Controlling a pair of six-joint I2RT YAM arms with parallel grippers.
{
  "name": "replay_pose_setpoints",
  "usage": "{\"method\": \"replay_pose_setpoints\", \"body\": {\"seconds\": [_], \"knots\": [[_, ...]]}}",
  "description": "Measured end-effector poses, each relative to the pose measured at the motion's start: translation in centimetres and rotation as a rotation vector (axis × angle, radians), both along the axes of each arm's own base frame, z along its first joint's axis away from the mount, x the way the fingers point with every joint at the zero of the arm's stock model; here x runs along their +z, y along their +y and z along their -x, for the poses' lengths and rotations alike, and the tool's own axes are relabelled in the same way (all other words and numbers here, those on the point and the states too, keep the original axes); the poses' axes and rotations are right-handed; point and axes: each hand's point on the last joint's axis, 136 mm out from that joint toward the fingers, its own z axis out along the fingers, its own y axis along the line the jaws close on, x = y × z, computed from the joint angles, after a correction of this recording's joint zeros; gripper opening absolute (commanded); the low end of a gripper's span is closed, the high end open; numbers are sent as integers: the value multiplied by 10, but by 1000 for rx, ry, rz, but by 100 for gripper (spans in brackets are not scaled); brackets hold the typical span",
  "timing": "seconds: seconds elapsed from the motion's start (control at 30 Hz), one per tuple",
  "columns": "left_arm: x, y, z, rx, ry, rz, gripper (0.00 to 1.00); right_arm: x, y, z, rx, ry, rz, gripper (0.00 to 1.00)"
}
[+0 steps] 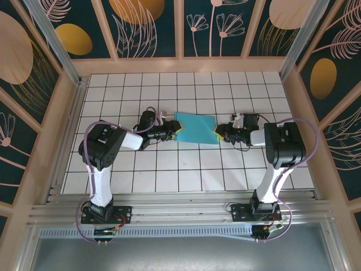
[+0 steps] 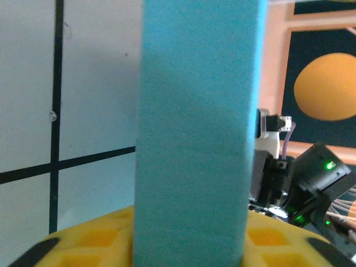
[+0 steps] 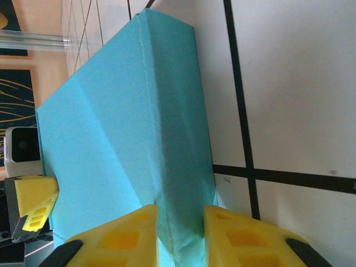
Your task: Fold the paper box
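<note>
step: mid-fold | paper box (image 1: 196, 129) lay mid-counter (image 1: 169, 169) between both arms | left hand (image 1: 175, 131) closed on its left edge | right hand (image 1: 219, 134) pinched the right-end crease | next, likely: press the creases in without tearing the card

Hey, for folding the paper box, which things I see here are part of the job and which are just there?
In the job:
turquoise-blue thin paper box, between the arms
right gripper, shut on its right end
left gripper, at its left end

Just there:
white tiled table
dark leaf-patterned wall panels
aluminium rails at the near edge
</note>
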Motion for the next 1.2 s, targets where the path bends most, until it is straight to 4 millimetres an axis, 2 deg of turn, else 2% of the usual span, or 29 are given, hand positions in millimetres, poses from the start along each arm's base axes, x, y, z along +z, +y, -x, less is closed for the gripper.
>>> {"method": "replay_pose_setpoints", "body": {"seconds": [0.07, 0.3, 0.37, 0.43, 0.5, 0.6, 0.7, 0.8, 0.83, 0.87, 0.93, 1.03, 1.2], "knots": [[4, -2, -1, 4, 1, 16, 26, 1, -1, 0, -2, -1, -1, 27], [9, -4, 2, 15, 24, 15, 26, 7, -6, 1, -29, 8, 30, 40], [16, -4, 3, 19, 21, 13, 26, 13, -10, 2, -53, 13, 56, 42], [23, -3, 3, 22, 20, 12, 26, 29, -16, 0, -84, -18, 88, 45], [31, -2, 2, 28, 20, 8, 26, 58, -21, -5, -119, -105, 124, 51], [42, -1, 0, 43, 21, -4, 26, 128, -20, -9, -162, -353, 209, 59], [56, 0, -2, 49, 16, -12, 29, 200, 8, 8, -128, -672, 303, 60], [71, 1, -4, 59, 9, -24, 29, 258, 45, 43, -22, -996, 333, 63], [77, 1, -6, 64, 2, -28, 29, 271, 53, 57, 14, -1104, 342, 97], [84, 2, -7, 68, -8, -31, 28, 278, 59, 71, 56, -1201, 354, 99], [99, 6, -7, 80, -30, -34, 29, 279, 69, 94, 141, -1368, 407, 99], [122, 13, -7, 94, -70, -29, 28, 262, 87, 116, 292, -1535, 501, 99], [148, 21, -11, 120, -121, -23, 28, 224, 112, 123, 512, -1669, 713, 99]]}}
